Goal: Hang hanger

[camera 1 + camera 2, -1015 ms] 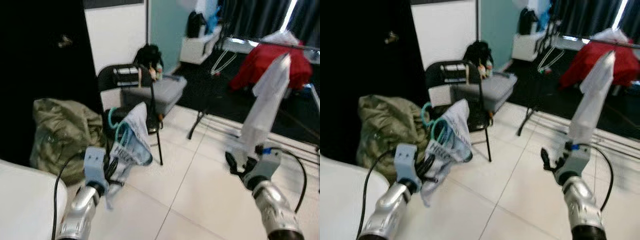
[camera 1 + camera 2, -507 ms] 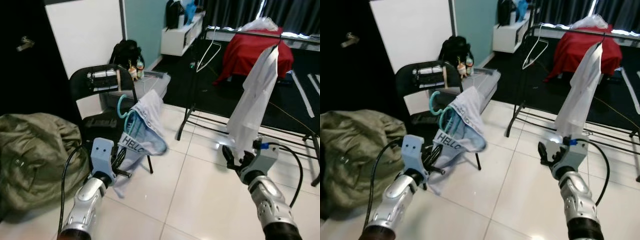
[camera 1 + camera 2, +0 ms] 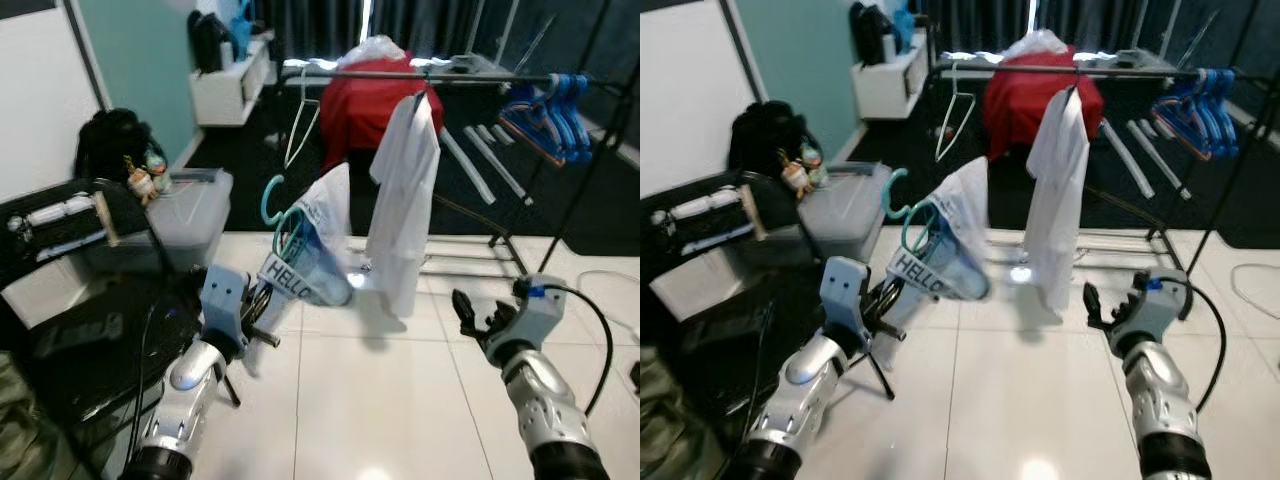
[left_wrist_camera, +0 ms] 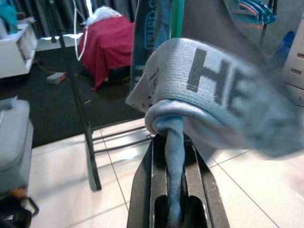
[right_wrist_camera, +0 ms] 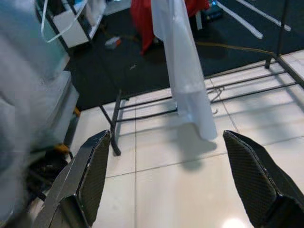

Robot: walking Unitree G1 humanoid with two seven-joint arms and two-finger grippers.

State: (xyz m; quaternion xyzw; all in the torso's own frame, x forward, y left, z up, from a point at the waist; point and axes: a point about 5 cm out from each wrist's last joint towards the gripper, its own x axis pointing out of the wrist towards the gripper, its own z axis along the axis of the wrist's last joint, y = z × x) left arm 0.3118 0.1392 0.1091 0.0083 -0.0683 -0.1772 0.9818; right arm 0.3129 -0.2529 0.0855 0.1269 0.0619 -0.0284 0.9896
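Fingers (image 4: 142,190) of the left gripper (image 4: 173,209) are closed on a twisted fold of the light blue garment (image 3: 315,255), which is draped on the teal hanger (image 3: 278,205); hanger and garment rise directly above and ahead of these fingertips, with the hook uppermost. Fingers (image 5: 90,166) of the right gripper (image 5: 171,190) are spread wide with nothing between them, raised above the white tiled floor (image 3: 400,400). Beyond and between the two grippers stands the clothes rail (image 3: 420,76), carrying a white shirt (image 3: 402,200) on its bar, a red cloth (image 3: 365,100) behind it, and a cluster of blue hangers (image 3: 550,105) toward the right gripper's side. A black chair (image 3: 710,260) sits close beside the left arm, with a grey storage box (image 3: 185,205) just past it.
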